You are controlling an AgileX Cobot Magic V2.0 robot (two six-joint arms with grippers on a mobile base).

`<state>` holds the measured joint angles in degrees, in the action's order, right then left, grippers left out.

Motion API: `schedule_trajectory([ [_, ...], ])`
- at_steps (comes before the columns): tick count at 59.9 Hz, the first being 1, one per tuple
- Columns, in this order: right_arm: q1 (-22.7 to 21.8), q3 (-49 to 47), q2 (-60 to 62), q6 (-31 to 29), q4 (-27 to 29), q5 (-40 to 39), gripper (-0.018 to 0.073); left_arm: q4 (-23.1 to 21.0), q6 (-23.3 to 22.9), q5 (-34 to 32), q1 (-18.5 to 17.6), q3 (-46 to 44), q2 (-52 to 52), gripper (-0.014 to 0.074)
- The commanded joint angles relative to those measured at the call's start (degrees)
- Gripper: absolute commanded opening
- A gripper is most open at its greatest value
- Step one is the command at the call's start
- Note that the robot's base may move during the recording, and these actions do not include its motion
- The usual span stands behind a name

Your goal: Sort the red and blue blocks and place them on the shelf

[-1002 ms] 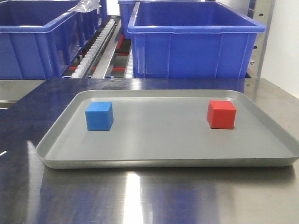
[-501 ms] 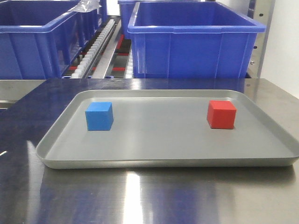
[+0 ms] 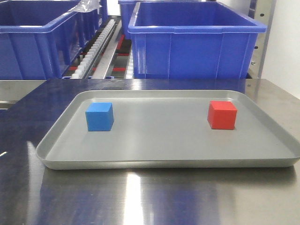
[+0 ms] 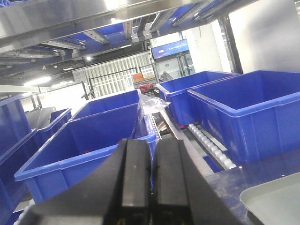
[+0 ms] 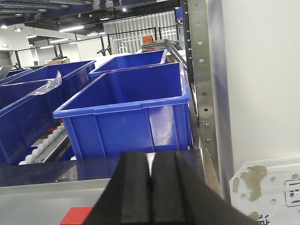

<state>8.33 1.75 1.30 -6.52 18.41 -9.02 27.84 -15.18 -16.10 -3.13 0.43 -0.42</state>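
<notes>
A small blue block [image 3: 99, 116] sits on the left of a shallow grey tray [image 3: 168, 161]. On the tray's right rests a small red block [image 3: 222, 115], whose top also shows low in the right wrist view as the red block [image 5: 77, 215]. Neither gripper appears in the front view. My left gripper [image 4: 153, 143] is shut with nothing between its black fingers, pointing over the bins. My right gripper [image 5: 150, 155] is shut and empty, just right of the red block. The shelf upright [image 5: 202, 75] of perforated steel rises at the right, and a steel shelf rail [image 4: 70, 18] crosses overhead.
Large blue bins [image 3: 194, 40] [image 3: 37, 40] stand behind the tray on roller tracks [image 3: 96, 47]. The tray lies on a shiny steel table [image 3: 140, 197]. A white wall [image 5: 262, 79] and a white plate [image 5: 267, 190] lie at the far right.
</notes>
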Motion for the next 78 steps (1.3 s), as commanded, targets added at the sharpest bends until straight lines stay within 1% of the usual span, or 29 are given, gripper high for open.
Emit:
schedule_trajectory([
  [1,0.06,-1.22,0.43,-0.06,-0.13,-5.13,0.006,-1.23,-0.36,-3.84,-0.48,2.16,-0.8,0.0125],
  [26,0.06,-2.41,-0.01,-0.01,-0.13,-4.67,0.006,-1.23,-0.36,-3.84,-0.48,2.16,-0.8,0.0125],
  [31,0.06,-4.6,-1.96,0.05,-0.01,-3.71,0.006,-1.23,-0.36,-3.84,-0.48,2.16,-0.8,0.0125],
  [36,0.06,-7.9,-5.64,0.05,-0.01,-1.16,0.006,-1.23,-0.36,-3.84,-0.48,2.16,-0.8,0.0125],
  [44,0.06,-17.01,-14.58,0.05,-0.01,3.19,0.006,-1.23,-0.36,-3.84,-0.48,2.16,-0.8,0.0125],
  [50,0.06,-25.8,-22.68,0.05,-0.01,9.02,0.006,-1.23,-0.36,-3.84,-0.48,2.16,-0.8,0.0125],
  [56,0.06,-34.75,-31.48,0.05,0.36,18.24,0.006,-1.23,-0.36,-3.84,-0.48,2.16,-0.8,0.0125],
  [63,0.06,-43.73,-42.0,0.05,3.48,29.03,0.006,-1.23,-0.36,-3.84,-0.48,2.16,-0.8,0.0125],
  [70,0.06,-49.43,-51.02,0.05,4.2,37.15,0.006,-1.23,-0.36,-3.84,-0.48,2.16,-0.8,0.0125],
  [78,0.13,-53.79,-60.11,0.05,5.9,42.38,0.006,-1.23,-0.36,-3.84,-0.48,2.16,-0.8,0.0125],
])
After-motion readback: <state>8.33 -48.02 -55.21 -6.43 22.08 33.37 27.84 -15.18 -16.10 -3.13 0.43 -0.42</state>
